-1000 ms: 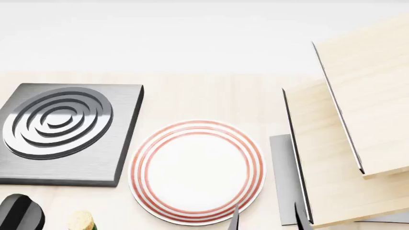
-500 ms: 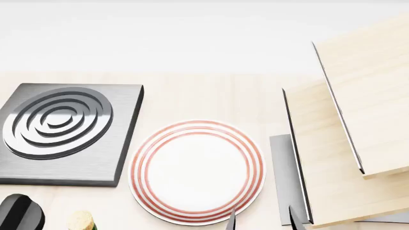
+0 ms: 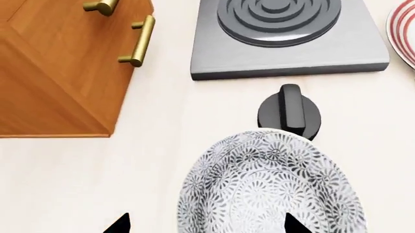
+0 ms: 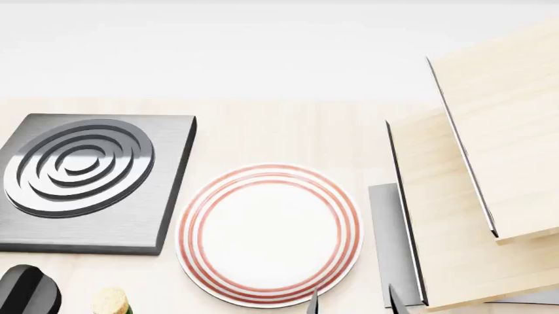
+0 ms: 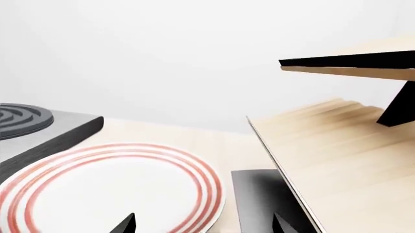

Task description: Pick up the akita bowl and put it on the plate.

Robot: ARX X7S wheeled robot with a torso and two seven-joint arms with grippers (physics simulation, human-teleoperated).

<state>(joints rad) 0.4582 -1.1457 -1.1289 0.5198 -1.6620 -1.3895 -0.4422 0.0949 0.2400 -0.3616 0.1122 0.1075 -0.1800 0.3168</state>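
The akita bowl, white with a dense grey-black floral pattern, sits on the pale counter in the left wrist view. My left gripper is open across the bowl's rim, one fingertip over the counter and the other over the patterned inside. The bowl is out of the head view. The plate, white with red rings, lies empty at the centre of the head view. My right gripper is open at the plate's near right edge. In the right wrist view the plate spreads in front of the right gripper.
A dark square stove burner lies left of the plate, with a black knob and a cork-topped object nearer me. Pale wooden shelves and a grey panel rise on the right. An orange-brown cabinet with brass handles stands near the bowl.
In the head view the right gripper's fingertips have slid a little left and lower toward the frame's bottom edge. The plate has not moved.
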